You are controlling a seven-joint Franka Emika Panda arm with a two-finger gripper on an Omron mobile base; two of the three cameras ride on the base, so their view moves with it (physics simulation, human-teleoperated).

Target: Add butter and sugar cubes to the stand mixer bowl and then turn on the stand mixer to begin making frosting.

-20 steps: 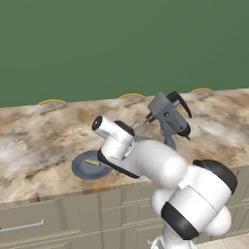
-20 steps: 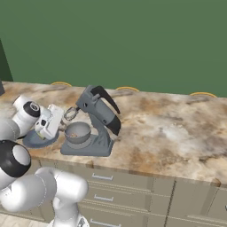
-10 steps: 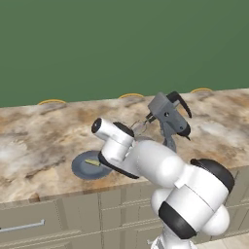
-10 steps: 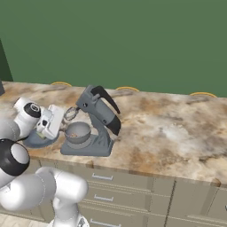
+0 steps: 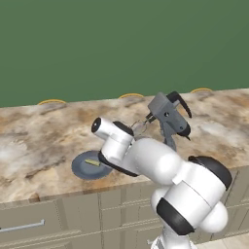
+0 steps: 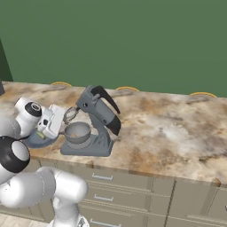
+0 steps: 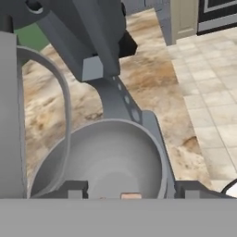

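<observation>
Marbled brown countertop [image 6: 177,128] runs beneath a plain green wall, with cream cabinet drawers below its front edge. At the left end of the stand mixer [image 6: 95,122] the gripper [image 6: 61,125] hangs just beside the bowl's rim; in the hand view its dark fingertips [image 7: 74,189] stand well apart, either side of a small pale-brown cube low at the picture's edge, but whether they touch or hold that cube I cannot tell.

Directly past the fingers sits the stand mixer bowl [image 7: 106,162], silvery and deep, with what looks like a few small pale pieces inside it in the right base view. Above it the mixer head is tilted back, its wire whisk [image 6: 70,114] raised close over the hand.

Left of the mixer, a blue-grey plate [image 5: 80,168] lies on the counter with the butter [image 5: 92,162] on it, not yet in the bowl.

Judging the risks: the hand works in a tight gap, so lifting could snag the whisk, and a nudge to the rim could shift the bowl on its base.
</observation>
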